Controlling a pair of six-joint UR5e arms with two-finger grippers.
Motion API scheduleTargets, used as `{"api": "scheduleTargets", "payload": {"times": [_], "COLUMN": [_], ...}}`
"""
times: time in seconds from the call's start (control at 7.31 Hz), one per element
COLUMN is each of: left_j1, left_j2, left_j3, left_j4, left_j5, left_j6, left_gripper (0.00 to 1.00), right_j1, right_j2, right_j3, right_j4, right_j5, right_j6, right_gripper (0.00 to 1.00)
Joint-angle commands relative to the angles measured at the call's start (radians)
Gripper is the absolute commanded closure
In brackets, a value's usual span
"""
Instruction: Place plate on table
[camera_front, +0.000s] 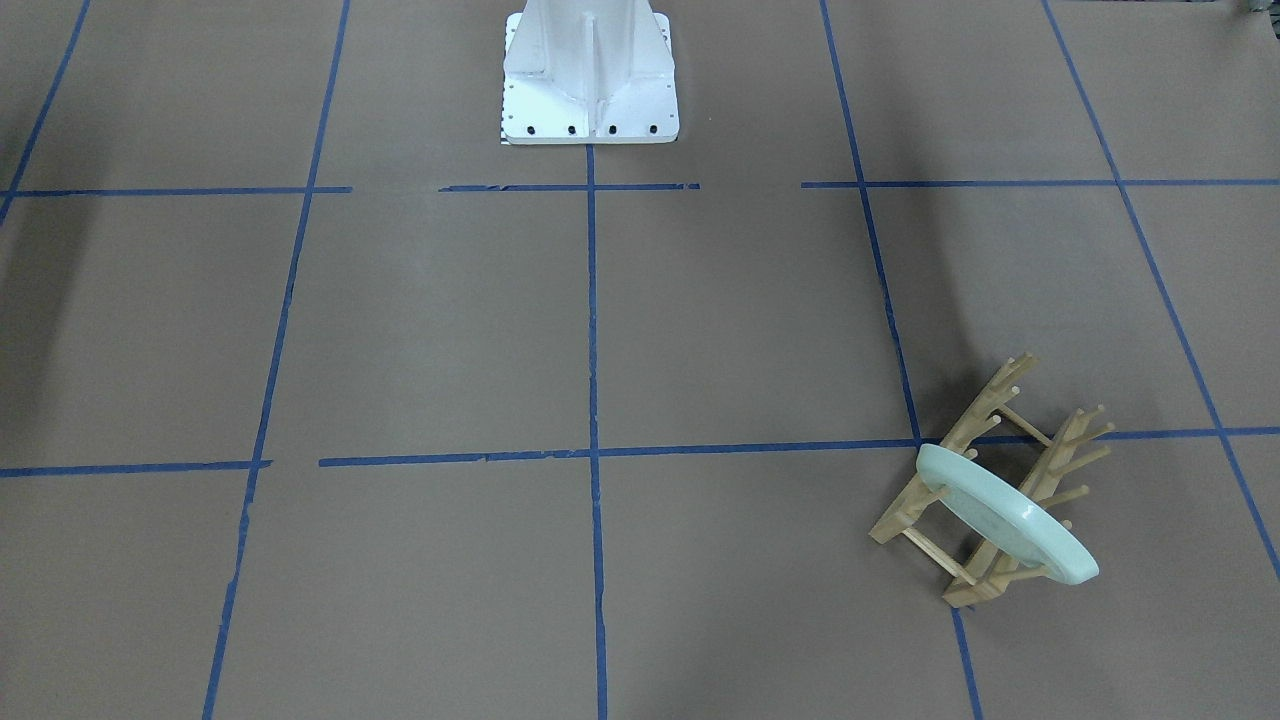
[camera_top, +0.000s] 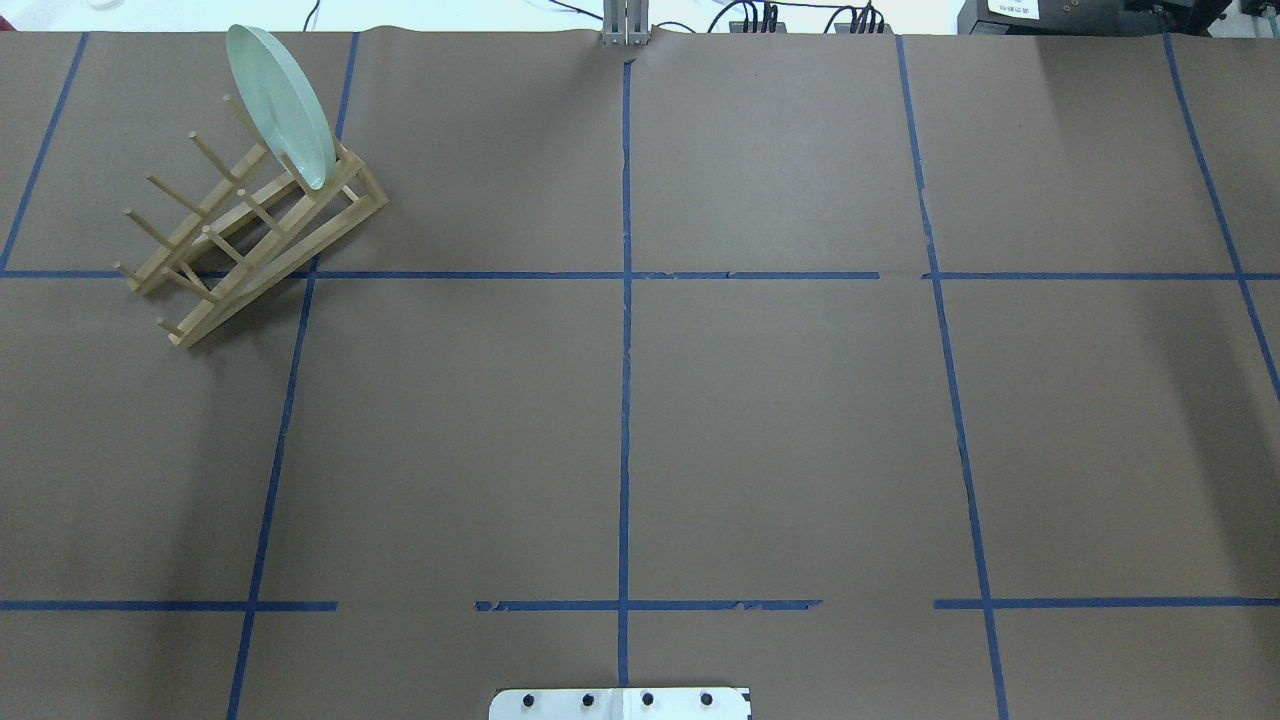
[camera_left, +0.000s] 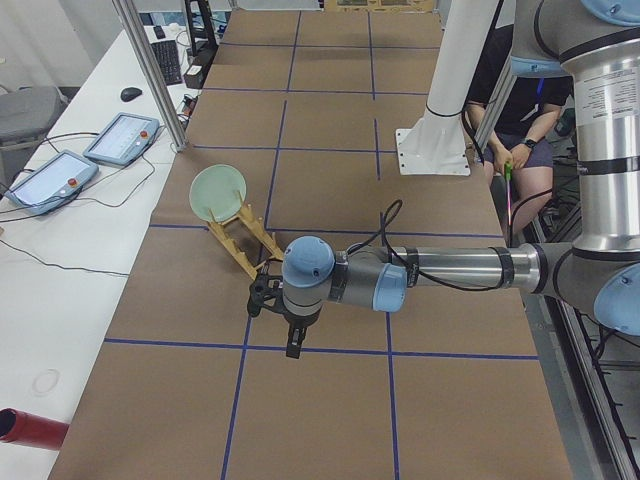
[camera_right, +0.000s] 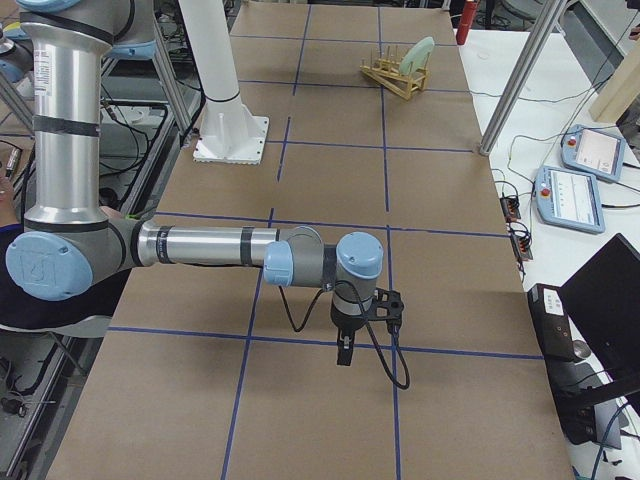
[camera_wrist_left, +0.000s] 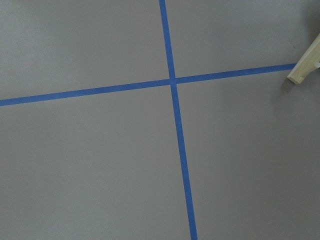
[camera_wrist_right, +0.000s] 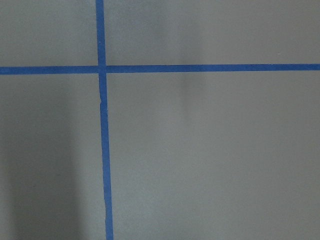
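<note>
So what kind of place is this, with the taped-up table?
Probably a robotics test lab: a paper-covered table gridded with blue tape, robot arms reaching over it, touchscreen control pendants on the side bench, and one plate in a wooden rack to practise on.

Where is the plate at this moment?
In the overhead view the plate leans on edge at the far end of the wooden rack, far left on the table.
</note>
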Motion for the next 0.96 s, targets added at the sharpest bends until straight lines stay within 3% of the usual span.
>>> {"api": "scheduleTargets", "payload": {"times": [0.0,0.55,0.82], "left_j1": [0.001,0.001,0.007], "left_j2": [-0.016,-0.218,-0.348], "left_j3": [0.005,0.036,0.048], "left_j4": [-0.002,0.0,-0.015], "left_j5": [0.004,0.072,0.065], "left_j6": [0.0,-0.015,-0.406], "left_gripper": [0.0,0.0,0.0], "right_j1": [0.0,-0.002,0.0], "right_j2": [0.0,0.0,0.0], "right_j3": [0.0,0.0,0.0], "right_j4": [0.0,0.0,0.0], "right_j5": [0.0,0.0,0.0], "right_j6": [0.0,-0.001,0.0], "right_gripper": [0.0,0.0,0.0]}}
